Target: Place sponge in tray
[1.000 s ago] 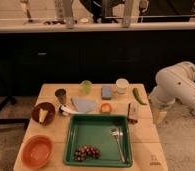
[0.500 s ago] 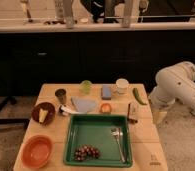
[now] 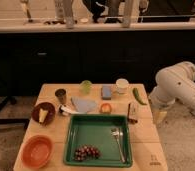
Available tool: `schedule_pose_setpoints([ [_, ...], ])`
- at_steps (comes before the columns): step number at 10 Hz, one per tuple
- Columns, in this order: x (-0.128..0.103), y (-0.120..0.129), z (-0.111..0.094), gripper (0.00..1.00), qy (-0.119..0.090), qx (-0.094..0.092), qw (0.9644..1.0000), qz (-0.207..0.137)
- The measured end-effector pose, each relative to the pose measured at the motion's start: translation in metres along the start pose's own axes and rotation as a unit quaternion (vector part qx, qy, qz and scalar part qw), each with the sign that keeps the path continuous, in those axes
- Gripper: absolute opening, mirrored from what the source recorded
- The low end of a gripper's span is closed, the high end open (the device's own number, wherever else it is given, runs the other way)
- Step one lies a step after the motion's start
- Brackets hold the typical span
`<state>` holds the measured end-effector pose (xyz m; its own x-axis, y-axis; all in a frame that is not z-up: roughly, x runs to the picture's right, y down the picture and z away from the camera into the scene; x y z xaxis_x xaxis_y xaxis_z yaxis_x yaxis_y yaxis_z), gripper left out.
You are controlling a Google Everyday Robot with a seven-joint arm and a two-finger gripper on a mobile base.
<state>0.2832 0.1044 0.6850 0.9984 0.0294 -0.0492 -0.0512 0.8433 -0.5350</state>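
Blue-grey sponge (image 3: 106,91) sits on the bench (image 3: 143,133) behind the green tray (image 3: 93,132); the gripper (image 3: 159,116) hangs right of the tray, jaws seemingly apart.

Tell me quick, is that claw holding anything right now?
Claw: open, holding nothing, high beside the right edge of the table; the sponge lies on the table.

sponge (image 3: 106,91) behind tray (image 3: 93,132) | grapes (image 3: 86,152) in tray | bowl (image 3: 36,150) left of tray | gripper (image 3: 159,117) right of table (image 3: 142,134)
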Motion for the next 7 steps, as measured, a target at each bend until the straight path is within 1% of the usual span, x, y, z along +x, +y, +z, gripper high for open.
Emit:
schedule_pose_setpoints([
  [2,0.000,-0.002,0.002,0.80,0.005,-0.001,1.0000,0.003],
  [6,-0.015,-0.010,0.013,0.80,0.005,-0.011,0.9999,0.001],
  [7,-0.023,-0.014,0.016,0.80,0.003,-0.013,0.9999,-0.004],
])
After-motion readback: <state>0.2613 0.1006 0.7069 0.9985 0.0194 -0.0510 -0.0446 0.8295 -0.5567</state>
